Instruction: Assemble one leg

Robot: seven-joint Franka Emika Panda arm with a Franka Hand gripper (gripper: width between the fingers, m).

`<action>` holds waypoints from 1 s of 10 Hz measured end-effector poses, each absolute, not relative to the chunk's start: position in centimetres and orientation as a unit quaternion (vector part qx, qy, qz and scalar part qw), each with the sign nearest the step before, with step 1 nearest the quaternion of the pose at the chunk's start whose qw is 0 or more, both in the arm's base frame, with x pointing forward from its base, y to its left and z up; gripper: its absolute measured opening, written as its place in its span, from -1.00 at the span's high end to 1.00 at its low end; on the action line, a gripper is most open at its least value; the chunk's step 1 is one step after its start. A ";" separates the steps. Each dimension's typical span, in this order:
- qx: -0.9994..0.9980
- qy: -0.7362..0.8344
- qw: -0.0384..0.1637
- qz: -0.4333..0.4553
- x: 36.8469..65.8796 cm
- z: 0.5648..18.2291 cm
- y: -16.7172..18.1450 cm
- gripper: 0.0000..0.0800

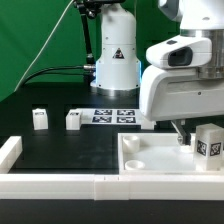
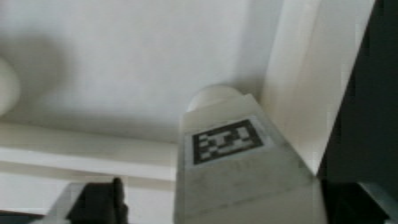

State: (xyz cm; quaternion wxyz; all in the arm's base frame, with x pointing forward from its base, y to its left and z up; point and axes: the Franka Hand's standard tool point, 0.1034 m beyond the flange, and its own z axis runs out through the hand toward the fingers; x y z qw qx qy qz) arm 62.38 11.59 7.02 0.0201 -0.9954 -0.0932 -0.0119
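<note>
Black table (image 1: 60, 150) | arm low over panel (image 1: 150, 155) | end effector (image 1: 186, 137) beside leg (image 1: 207, 141)

A white square panel (image 1: 150, 158) lies on the black tabletop (image 1: 60, 145) directly under the claw (image 1: 190, 135). It has a raised rim and a round hollow in the corner far from the claw, toward the exterior view's left. In the wrist view a white leg with a marker fills the space between the claw's fingers, with the panel's rim (image 2: 306, 60) just beside. A long white rail (image 1: 60, 183) runs along the tabletop's near edge, in front of the claw. The marker board (image 1: 108, 116) lies behind the claw, toward the exterior view's left. A green backdrop (image 1: 35, 40) stands well behind it.
</note>
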 end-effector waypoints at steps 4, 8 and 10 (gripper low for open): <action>-0.998 -0.066 0.021 -0.011 62.4 7.0 11.6 0.27; -0.989 0.142 0.029 -0.005 62.3 7.0 11.5 0.27; -0.961 0.276 0.031 0.001 62.2 6.9 11.8 0.27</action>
